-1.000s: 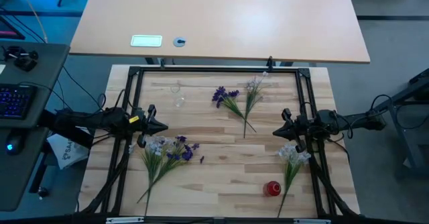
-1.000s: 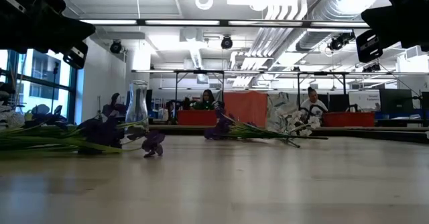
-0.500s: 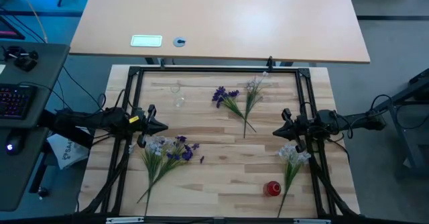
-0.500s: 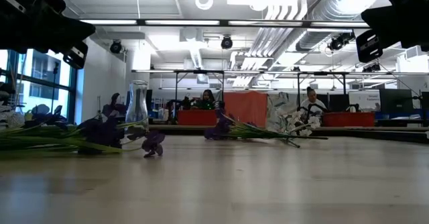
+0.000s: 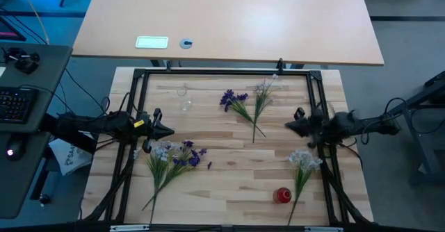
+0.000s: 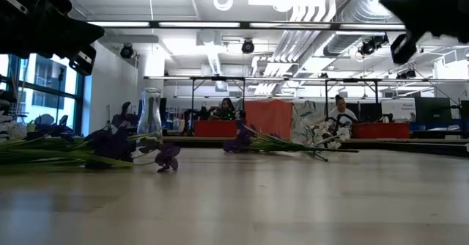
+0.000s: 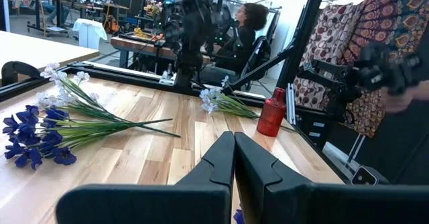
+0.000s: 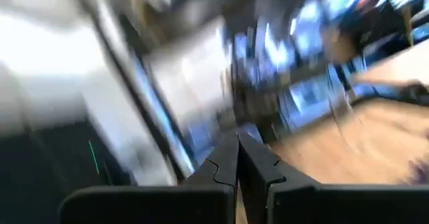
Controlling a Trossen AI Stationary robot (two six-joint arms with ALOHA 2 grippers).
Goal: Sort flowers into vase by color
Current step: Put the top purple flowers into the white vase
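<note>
The artificial flowers lie in three groups on my pale wooden plank table (image 5: 229,183). A mixed bunch of purple and white sprays on long green stems (image 5: 174,157) lies near the front left, just in front of my left hand (image 5: 167,130). A small purple spray (image 5: 233,100) and a pale spray (image 5: 263,93) lie side by side toward the back, their stems crossing near the middle. A white spray (image 5: 304,164) lies at the front right, with a small red bottle-shaped vase (image 5: 281,194) just beside its stem. A clear glass vase (image 5: 185,98) stands at the back left.

My left hand hovers over the table's left side, its fingers pressed together and holding nothing. My right hand (image 5: 292,126) hangs over the right side, behind the white spray, fingers likewise closed together and empty.
</note>
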